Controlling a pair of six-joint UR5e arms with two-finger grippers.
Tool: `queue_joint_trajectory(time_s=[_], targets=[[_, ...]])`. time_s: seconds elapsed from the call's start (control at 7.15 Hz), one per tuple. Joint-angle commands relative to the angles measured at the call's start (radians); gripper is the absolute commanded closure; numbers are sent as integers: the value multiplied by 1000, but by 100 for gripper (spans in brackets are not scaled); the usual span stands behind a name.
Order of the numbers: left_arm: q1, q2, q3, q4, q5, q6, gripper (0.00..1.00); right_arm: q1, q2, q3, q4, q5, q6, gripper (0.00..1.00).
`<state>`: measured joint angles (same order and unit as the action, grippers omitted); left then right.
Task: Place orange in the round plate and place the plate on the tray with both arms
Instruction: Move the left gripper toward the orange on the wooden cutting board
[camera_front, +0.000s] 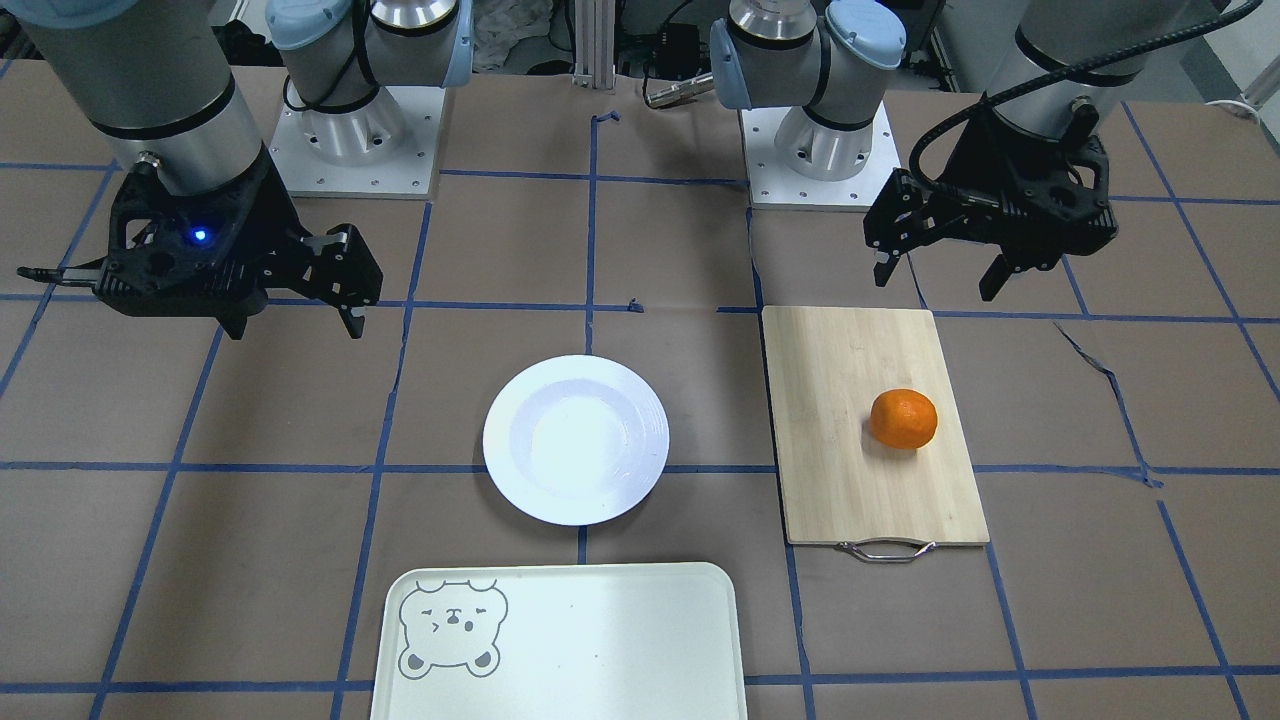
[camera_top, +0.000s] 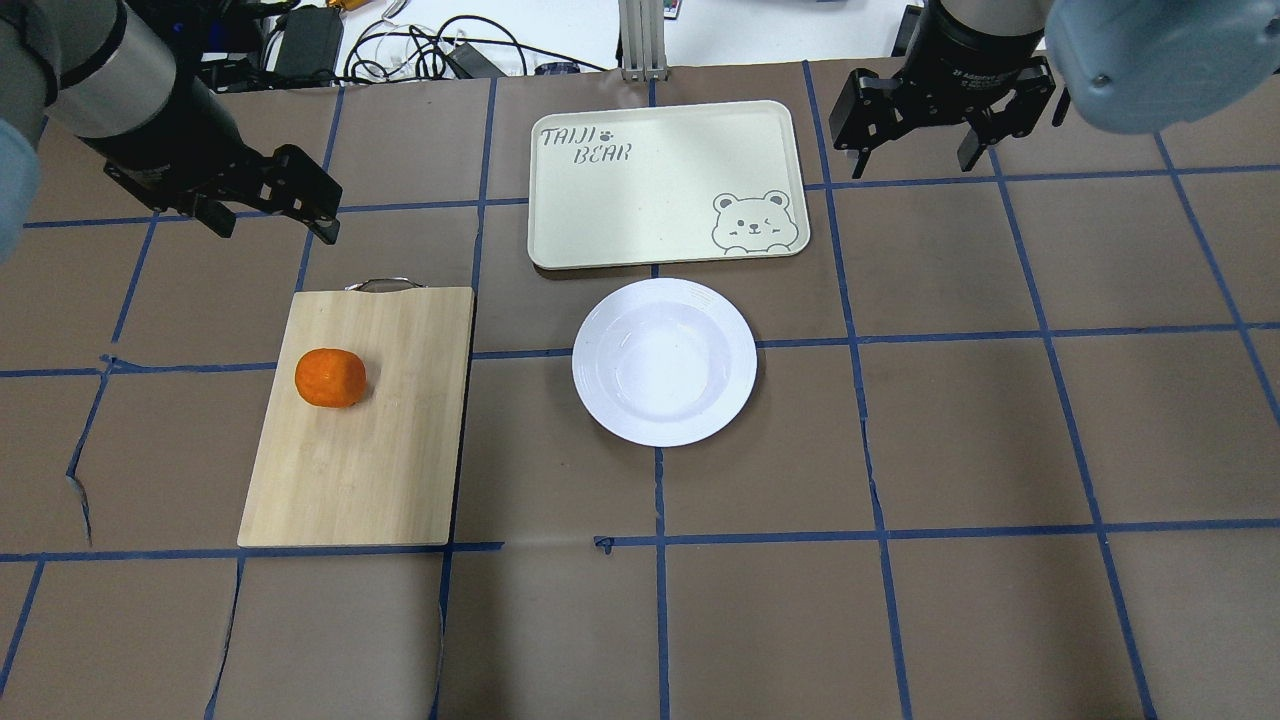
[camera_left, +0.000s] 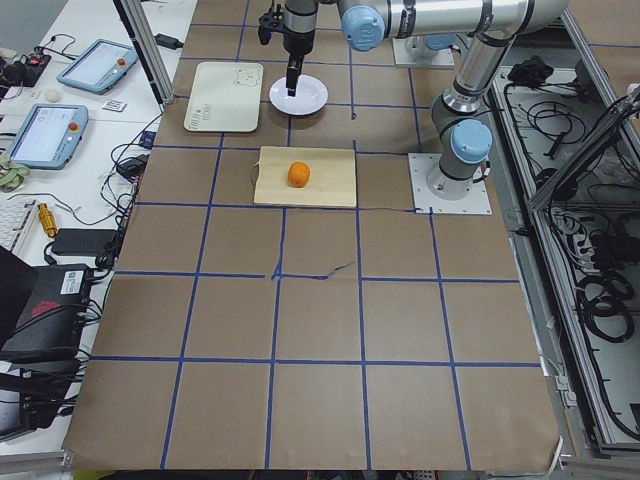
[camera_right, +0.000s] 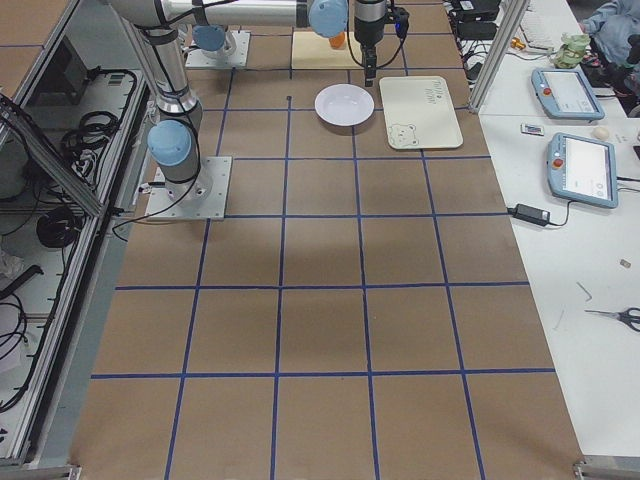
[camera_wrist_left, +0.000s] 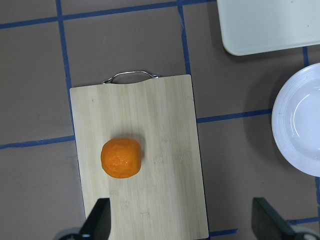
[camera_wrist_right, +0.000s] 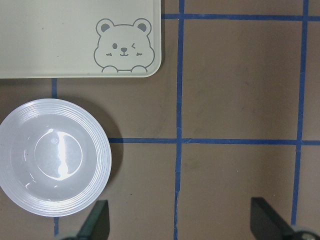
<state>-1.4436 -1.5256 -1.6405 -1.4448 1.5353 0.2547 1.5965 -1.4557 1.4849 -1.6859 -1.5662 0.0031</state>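
The orange lies on a bamboo cutting board. The round plate sits empty at the table's middle. Just beyond it, apart from it, lies the tray with its bear face. My left gripper hovers open and empty above the table near the board's handle end. My right gripper hangs open and empty to the right of the tray.
The cutting board has a metal handle on its far end. Brown paper with blue tape lines covers the table. Cables and devices lie beyond the far edge. Both arm bases stand at the robot's side.
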Motion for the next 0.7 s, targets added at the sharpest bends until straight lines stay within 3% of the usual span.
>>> queue_joint_trajectory(time_s=[0.0,0.56], targets=[[-3,-4,-5,-2,9,1,0,0,0,0,2,0,-2,0],[-3,-5,-22,0,8,3,0,0,0,0,0,0,-2,0]])
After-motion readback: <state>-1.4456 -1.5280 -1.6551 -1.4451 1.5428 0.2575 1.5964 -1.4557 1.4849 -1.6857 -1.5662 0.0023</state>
